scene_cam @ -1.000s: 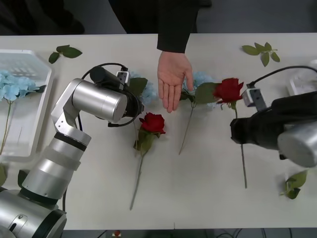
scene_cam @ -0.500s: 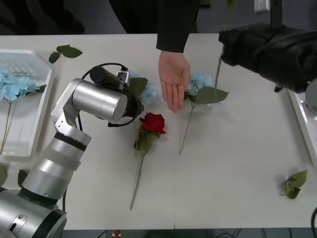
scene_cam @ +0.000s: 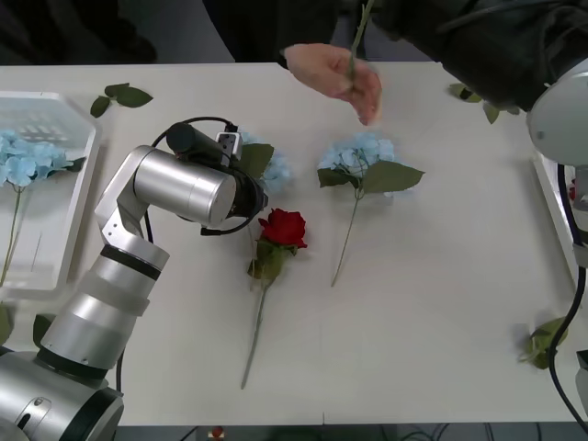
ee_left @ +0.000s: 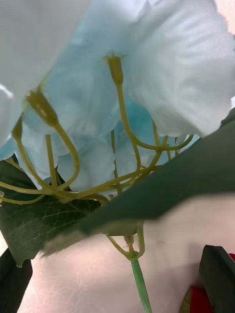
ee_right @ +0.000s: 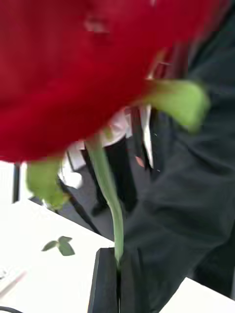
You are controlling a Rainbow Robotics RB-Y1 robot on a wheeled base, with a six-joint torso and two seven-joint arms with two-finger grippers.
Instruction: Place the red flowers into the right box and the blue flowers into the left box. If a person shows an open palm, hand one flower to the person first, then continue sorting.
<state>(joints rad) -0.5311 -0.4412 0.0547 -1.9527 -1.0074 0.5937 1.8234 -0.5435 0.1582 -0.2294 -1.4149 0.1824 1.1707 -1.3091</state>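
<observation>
The right hand point(ee_right: 117, 281) is raised above the far edge of the table point(scene_cam: 441, 303). Its two black fingers are pressed together on the green stem of a red rose point(ee_right: 88, 73), whose bloom hangs close before the wrist camera. In the front view that stem point(scene_cam: 359, 35) runs up out of the top of the picture. The person's hand point(scene_cam: 333, 75), coming out of a black sleeve, is on the stem; I cannot tell if it has closed on it.

The left hand point(ee_left: 115, 286) sits low over the table by a blue flower point(scene_cam: 272, 166). Its fingers are spread wide, one on either side of the thin stem and touching nothing, with pale petals and a big green leaf right in front of the wrist camera.

A second red rose point(scene_cam: 283, 227) lies on the table just beside the left arm, its stem pointing toward the robot. Another blue flower point(scene_cam: 357, 152) lies near the middle of the table, apart from the rose.

The left box point(scene_cam: 78, 197) at the table's left side holds blue flowers point(scene_cam: 22, 158). The rim of the right box point(scene_cam: 549, 204) shows at the right edge. Loose leaf sprigs lie at the far left point(scene_cam: 120, 96) and near right point(scene_cam: 546, 343) of the table.
</observation>
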